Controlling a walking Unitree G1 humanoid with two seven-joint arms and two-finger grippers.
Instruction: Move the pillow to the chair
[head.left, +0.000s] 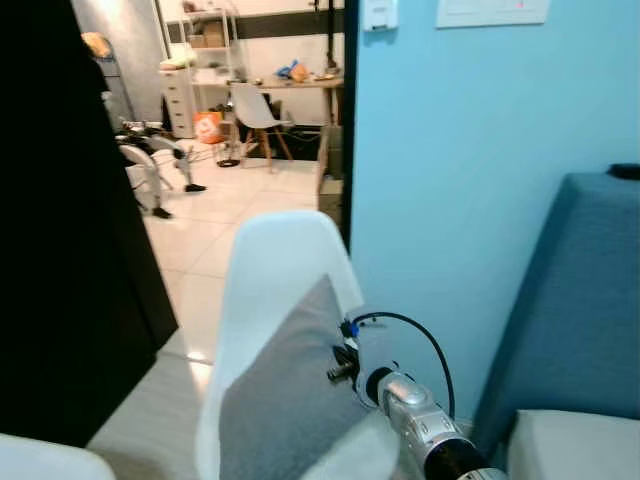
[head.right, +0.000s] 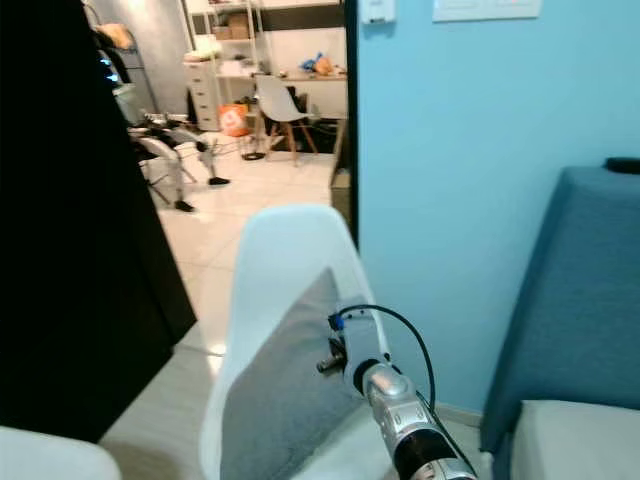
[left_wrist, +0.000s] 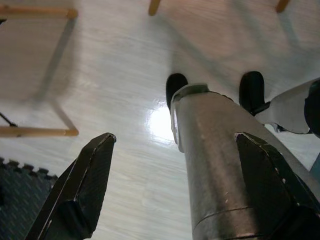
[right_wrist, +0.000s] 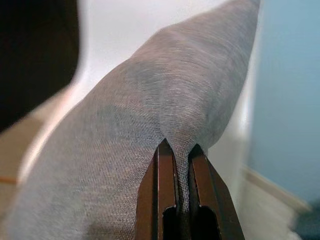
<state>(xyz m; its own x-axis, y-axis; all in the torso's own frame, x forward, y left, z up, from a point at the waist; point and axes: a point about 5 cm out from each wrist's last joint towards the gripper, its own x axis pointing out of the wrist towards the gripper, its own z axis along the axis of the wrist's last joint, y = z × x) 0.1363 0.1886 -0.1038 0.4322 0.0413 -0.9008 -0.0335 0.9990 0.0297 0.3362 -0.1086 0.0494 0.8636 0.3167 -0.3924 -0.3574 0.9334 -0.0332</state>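
The grey pillow (head.left: 290, 395) is still in the air in front of the white chair (head.left: 280, 250) back, over the seat, with the right hand (right_wrist: 181, 152) pinched on its fabric. Placing and releasing it remain. The left hand (left_wrist: 175, 165) hangs spread above the floor.

Ahead of you stands a light blue wall (head.left: 470, 190), with a blue sofa (head.left: 590, 300) at its right. Through the doorway, a pale tiled floor (head.left: 215, 215) leads to a wooden desk (head.left: 300, 85) and white shelving (head.left: 205, 50).
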